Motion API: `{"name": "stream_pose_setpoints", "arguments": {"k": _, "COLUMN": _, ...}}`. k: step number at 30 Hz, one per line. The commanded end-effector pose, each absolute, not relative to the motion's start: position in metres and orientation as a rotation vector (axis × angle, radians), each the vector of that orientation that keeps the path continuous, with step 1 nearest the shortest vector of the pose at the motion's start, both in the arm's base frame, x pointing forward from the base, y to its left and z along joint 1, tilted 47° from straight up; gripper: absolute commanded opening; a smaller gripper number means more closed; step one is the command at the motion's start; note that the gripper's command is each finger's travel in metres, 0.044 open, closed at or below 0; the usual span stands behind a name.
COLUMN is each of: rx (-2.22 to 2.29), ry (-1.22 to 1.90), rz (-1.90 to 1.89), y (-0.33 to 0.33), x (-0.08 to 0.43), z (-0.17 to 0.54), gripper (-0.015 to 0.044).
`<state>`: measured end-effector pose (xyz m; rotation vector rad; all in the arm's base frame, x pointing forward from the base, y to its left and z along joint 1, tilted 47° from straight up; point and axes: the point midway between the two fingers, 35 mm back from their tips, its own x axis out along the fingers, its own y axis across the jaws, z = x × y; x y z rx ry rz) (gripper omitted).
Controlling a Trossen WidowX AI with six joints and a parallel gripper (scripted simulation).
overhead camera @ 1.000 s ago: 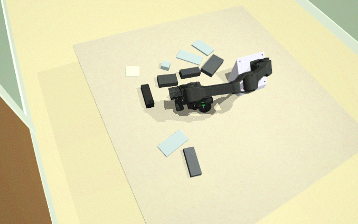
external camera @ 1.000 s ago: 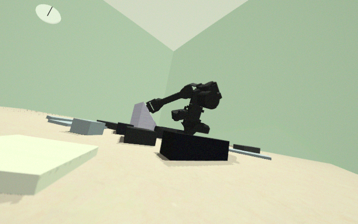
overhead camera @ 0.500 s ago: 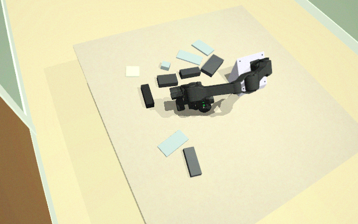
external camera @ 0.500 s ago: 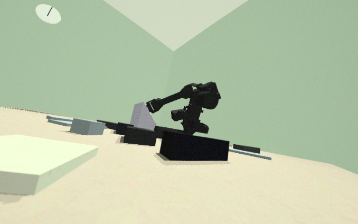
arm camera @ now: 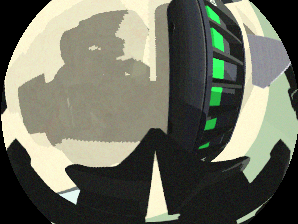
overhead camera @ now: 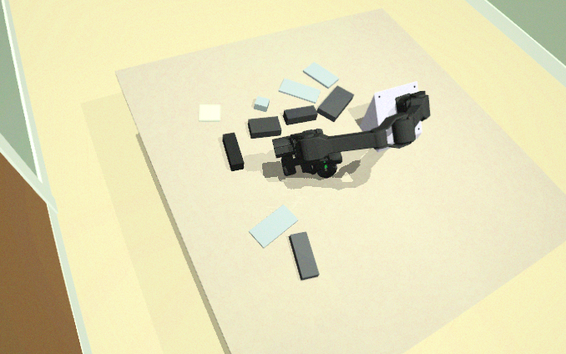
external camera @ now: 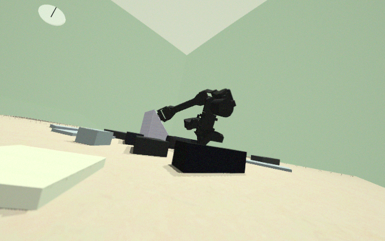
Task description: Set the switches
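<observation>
The dark grey controller unit [arm camera: 187, 75] stands beside my fingers in the wrist view, its row of rocker switches on the right. Green ends show on the switches, but which ends are pressed is unclear. Its underside label is hidden. In the top view the arm covers most of it, and a green spot shows. In the exterior view a low dark slab [external camera: 181, 141], apparently the unit, is partly hidden behind a black block. My gripper [arm camera: 154, 132] [external camera: 202, 143] is shut and empty, pointing down near the unit's long side; contact cannot be told.
Black blocks [overhead camera: 233, 151] [overhead camera: 265, 127] and further dark blocks lie left of and behind the arm. Pale blue plates [overhead camera: 300, 90] [overhead camera: 273, 225], a small pale cube [overhead camera: 261, 103] and a cream square [overhead camera: 209, 113] lie around. A dark bar [overhead camera: 304, 255] lies in front. A lilac wedge [external camera: 153, 125] stands at the arm's base.
</observation>
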<state>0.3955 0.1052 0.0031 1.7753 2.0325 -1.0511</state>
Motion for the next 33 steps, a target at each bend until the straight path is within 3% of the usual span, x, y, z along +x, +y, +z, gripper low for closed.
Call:
{"name": "stream_pose_setpoints", "arguments": {"k": 1, "rx": 1.772, "ry": 2.045, "rz": -1.079, "y": 0.108, "x": 0.386, "z": 0.002, "gripper": 0.0000}}
{"name": "stream_pose_setpoints", "arguments": {"k": 33, "rx": 1.772, "ry": 2.046, "rz": -1.080, "y": 0.115, "x": 0.361, "z": 0.008, "gripper": 0.0000}}
